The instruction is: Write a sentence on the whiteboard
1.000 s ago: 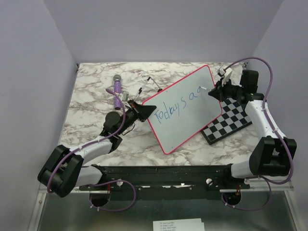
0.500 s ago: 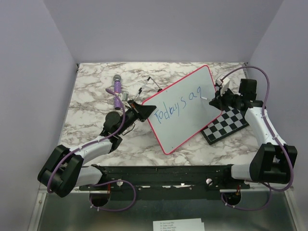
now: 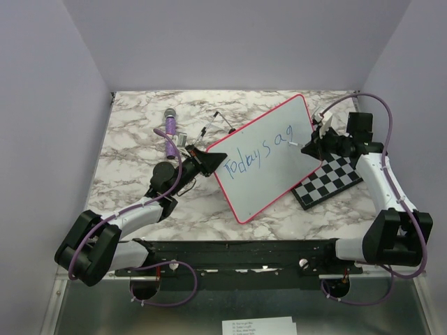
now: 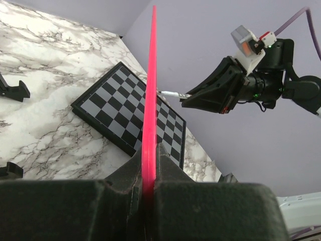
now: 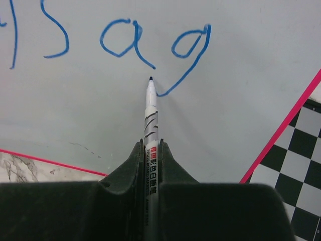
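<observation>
Currently the left pincer (image 4: 148,150) clamps the whiteboard (image 3: 276,178) by its rim. The right pincer (image 5: 150,146) grips a marker (image 5: 150,108), its tip just ahead at the sentence (image 5: 193,60). Pressing too hard could pivot the board in that thin grip, skewing letters.

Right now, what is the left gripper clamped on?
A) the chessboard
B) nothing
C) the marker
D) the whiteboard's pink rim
D: the left wrist view shows the left gripper pinching the whiteboard by its pink rim, seen edge-on, while the marker sits in the right gripper.
</observation>
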Available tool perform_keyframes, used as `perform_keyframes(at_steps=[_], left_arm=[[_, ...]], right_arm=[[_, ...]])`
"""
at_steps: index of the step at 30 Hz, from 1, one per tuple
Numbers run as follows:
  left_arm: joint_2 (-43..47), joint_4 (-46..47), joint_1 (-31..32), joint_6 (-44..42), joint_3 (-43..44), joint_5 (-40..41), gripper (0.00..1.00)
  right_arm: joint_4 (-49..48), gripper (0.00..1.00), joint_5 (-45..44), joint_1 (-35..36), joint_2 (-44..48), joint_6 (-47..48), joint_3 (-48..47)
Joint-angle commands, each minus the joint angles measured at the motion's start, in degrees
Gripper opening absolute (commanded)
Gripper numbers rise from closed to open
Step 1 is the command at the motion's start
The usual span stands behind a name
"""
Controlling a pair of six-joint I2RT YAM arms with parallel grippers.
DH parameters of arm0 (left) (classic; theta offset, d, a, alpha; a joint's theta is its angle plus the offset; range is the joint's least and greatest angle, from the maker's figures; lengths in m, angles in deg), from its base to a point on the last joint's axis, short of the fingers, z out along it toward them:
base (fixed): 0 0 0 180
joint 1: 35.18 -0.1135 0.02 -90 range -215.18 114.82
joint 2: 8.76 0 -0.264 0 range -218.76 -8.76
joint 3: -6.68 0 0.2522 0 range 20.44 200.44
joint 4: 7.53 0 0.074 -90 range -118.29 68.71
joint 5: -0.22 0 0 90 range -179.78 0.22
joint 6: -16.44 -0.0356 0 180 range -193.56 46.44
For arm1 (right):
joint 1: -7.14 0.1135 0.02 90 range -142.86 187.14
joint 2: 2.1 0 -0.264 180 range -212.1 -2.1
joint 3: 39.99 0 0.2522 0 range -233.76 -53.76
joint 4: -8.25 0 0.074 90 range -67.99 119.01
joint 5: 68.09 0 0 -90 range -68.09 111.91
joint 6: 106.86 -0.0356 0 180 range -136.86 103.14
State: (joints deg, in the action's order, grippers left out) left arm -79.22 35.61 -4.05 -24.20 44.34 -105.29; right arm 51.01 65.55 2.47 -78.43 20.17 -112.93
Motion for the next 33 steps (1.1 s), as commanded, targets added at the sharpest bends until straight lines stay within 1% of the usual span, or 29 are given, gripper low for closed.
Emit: perform_keyframes(at_steps=[1,3,5,6,10,16,21,25,33], left_arm=[[0.41,6.29,0.33,0.38,2.64,-2.68,0.0],[0.41,6.2,0.33,0.38,2.64,-2.6,0.0],[0.41,6.2,0.33,0.38,2.73,-2.69,0.0],[0.32,6.37,0.33,0.38,2.64,-2.69,0.0],[0.58,6.73,0.33,0.47,2.2,-2.86,0.0],[0.67,6.9,0.33,0.47,2.03,-2.86,0.0],[0.14,7.34,0.33,0.56,2.03,-2.86,0.0],[-0.21,7.69,0.33,0.64,1.94,-2.86,0.0],[-0.47,7.87,0.33,0.65,1.85,-2.86,0.0]], right_arm=[[0.1,0.0,4.7,0.36,1.18,-3.1,-4.53],[-1.65,0.01,4.7,0.27,2.58,-5.73,-4.81],[-5.42,0.01,3.21,0.27,3.21,-7.85,-4.54],[-6.92,0.0,2.34,0.27,3.38,-10.03,-4.37],[-14.29,0.01,-3.11,0.27,1.73,-13.56,-4.19],[-17.65,0.01,-5.57,0.27,-1.97,-15.68,-6.03],[-18.18,0.01,-6.2,0.27,-4.52,-15.94,-7.0],[-15.38,0.01,-6.99,0.27,-6.45,-13.84,-7.71],[-14.4,0.01,-6.63,0.18,-5.23,-12.95,-5.95]])
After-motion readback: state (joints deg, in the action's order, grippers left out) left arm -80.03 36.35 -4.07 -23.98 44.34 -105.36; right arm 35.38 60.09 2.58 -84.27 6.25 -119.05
